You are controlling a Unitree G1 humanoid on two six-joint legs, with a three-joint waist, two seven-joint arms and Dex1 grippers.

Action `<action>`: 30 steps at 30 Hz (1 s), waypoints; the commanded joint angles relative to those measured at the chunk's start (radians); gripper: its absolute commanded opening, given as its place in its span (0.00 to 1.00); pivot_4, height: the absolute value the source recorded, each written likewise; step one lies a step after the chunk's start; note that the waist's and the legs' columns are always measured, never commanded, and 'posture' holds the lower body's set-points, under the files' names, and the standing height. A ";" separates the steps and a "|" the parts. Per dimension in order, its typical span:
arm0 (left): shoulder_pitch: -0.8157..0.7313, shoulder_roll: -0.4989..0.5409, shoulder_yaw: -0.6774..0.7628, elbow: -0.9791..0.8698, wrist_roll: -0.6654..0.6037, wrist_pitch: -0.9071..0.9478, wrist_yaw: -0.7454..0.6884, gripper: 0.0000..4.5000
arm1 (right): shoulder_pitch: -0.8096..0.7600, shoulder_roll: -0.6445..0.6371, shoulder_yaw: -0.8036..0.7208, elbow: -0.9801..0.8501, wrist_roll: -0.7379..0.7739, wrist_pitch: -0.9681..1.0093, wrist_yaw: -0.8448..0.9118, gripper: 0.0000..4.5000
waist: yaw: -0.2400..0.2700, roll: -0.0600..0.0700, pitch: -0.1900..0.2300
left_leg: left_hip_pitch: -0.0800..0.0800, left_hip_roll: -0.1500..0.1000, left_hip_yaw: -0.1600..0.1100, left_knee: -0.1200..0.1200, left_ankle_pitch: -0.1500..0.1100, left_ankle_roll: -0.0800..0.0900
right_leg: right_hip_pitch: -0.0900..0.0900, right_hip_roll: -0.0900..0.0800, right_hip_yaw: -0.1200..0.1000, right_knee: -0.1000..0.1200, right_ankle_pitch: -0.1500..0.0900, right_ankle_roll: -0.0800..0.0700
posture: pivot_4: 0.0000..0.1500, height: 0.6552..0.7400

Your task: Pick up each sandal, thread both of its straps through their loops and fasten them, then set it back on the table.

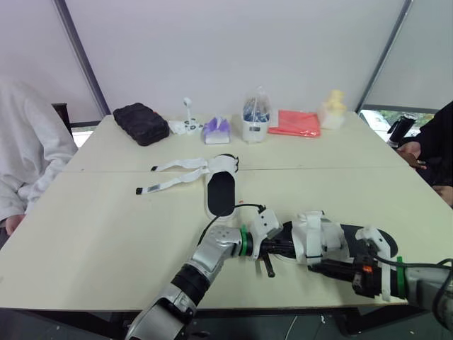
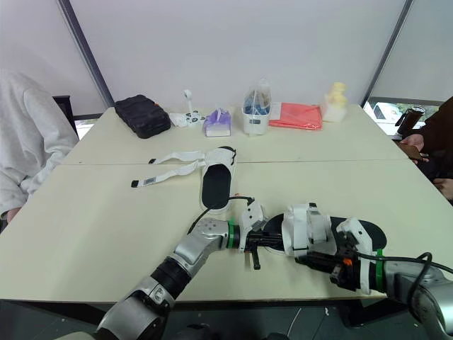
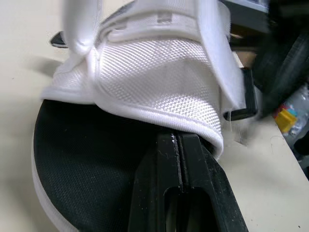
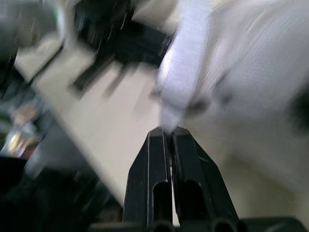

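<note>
Find the near sandal (image 1: 322, 239), white woven-fabric straps over a black footbed and white sole, apparently resting sole-down on the cream flat tabletop (image 1: 99, 234) close to the front edge, directly between the two grippers. Rests there, by judgement, to stay steady during strap work from both ends. Note the left gripper (image 3: 177, 139) closed, fingertips pushed in over the black footbed and under the hem of the broad white strap (image 3: 159, 82); reads as a wedge for lifting or steadying that strap, with no confirmed pinch on the fabric. Note the right gripper (image 4: 166, 131) closed as well, tips meeting the loose white strap end (image 4: 183, 72); cannot tell any true hold on it, yet reads as a grip for drawing the end toward its loop. Treat fastening on this sandal as under way, not finished. Find the second sandal (image 1: 221, 190) of the same white-and-black make farther back near the middle of the tabletop, well apart from both grippers, with two long white straps (image 1: 191, 164) thrown open toward the left: unthreaded, untouched, reserved for a later pass. Expect slip of the strap end as the main risk; advise low tension and a flat sole.
</note>
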 commanded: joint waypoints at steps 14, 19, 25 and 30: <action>0.006 0.009 -0.022 0.120 0.054 0.050 0.015 0.00 | 0.025 -0.100 -0.120 -0.136 0.287 0.131 0.065 0.01 | -0.002 -0.002 0.001 | -0.001 0.000 0.000 0.000 -0.002 0.003 | 0.000 -0.001 -0.001 -0.001 -0.001 0.002 | 1.00 1.00; -0.001 0.004 -0.022 0.129 0.054 0.046 0.014 0.00 | -0.194 0.026 -0.142 -0.021 0.475 0.239 -0.142 0.01 | -0.002 -0.003 0.002 | -0.001 0.000 0.000 0.001 -0.004 0.000 | 0.002 -0.001 -0.001 -0.002 -0.002 0.000 | 1.00 1.00; 0.002 0.003 -0.018 0.128 0.055 0.048 0.020 0.00 | -0.326 0.128 -0.175 0.120 0.560 0.288 -0.343 0.01 | -0.002 -0.001 0.001 | -0.002 -0.001 0.000 0.001 -0.002 0.003 | -0.001 -0.002 0.000 -0.002 -0.001 0.000 | 1.00 1.00; 0.004 0.004 -0.017 0.126 0.055 0.049 0.024 0.00 | -0.404 0.180 -0.206 0.210 0.595 0.279 -0.456 0.01 | -0.006 0.000 0.000 | -0.002 0.000 0.001 0.001 -0.002 0.003 | -0.001 -0.001 0.002 -0.002 0.000 -0.001 | 1.00 1.00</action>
